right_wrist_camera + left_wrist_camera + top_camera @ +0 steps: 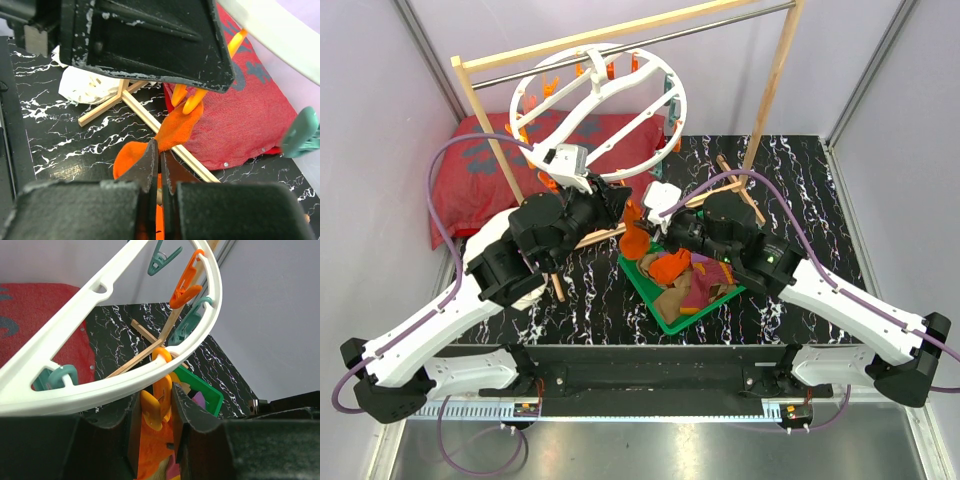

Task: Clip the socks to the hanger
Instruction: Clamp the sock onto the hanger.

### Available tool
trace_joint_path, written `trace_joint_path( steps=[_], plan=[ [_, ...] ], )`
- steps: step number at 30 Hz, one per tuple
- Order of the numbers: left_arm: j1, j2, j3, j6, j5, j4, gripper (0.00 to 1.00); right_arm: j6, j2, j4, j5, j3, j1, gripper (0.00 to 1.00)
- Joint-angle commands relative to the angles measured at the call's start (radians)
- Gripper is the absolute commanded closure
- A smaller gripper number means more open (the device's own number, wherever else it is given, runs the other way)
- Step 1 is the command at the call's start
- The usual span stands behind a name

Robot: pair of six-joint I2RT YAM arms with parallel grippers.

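Surface (790, 200): shows bare black marble right of the tray (638, 288) and along the left front. Runs up to a wall (905, 90) on either side.
Tray: sits skewed at centre, near the front edge. Holds a heap of socks (698, 285), orange, purple and brown.
Rack (773, 90): stands across the back. Puts its wooden feet on the surface just behind the tray.
Cushion (470, 175): fills the back left corner.
Cloth (85, 87): lies beside the rack feet.
Hanger (125, 382): hangs tilted from the rack bar, lower rim just above the left pincer (156, 397). Leaves plenty of room beneath.
Left arm: rises from the near left base, elbow bent, wrist at centre under the rim.
Left pincer: pinches an orange clip (152, 410), one finger on each side.
Right arm: stretches high from the near right base, across the tray, to centre.
Right pincer (160, 152): pressed together on the orange sock (177, 130), close under the left pincer.
Orange sock: runs up from the right pincer to the clip's tips and meets them. Cannot tell whether bitten.
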Motion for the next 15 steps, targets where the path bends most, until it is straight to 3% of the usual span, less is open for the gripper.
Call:
trace_joint_path(
  steps=[1,15],
  plan=[
    [0.001,0.009,0.044,-0.011,0.007,-0.015,1.00,-0.019,-0.003,0.047,0.030,0.037,0.018,1.00],
    [0.001,-0.006,0.041,-0.034,-0.019,-0.012,1.00,-0.029,-0.005,0.034,0.061,0.019,0.035,1.00]
  ],
)
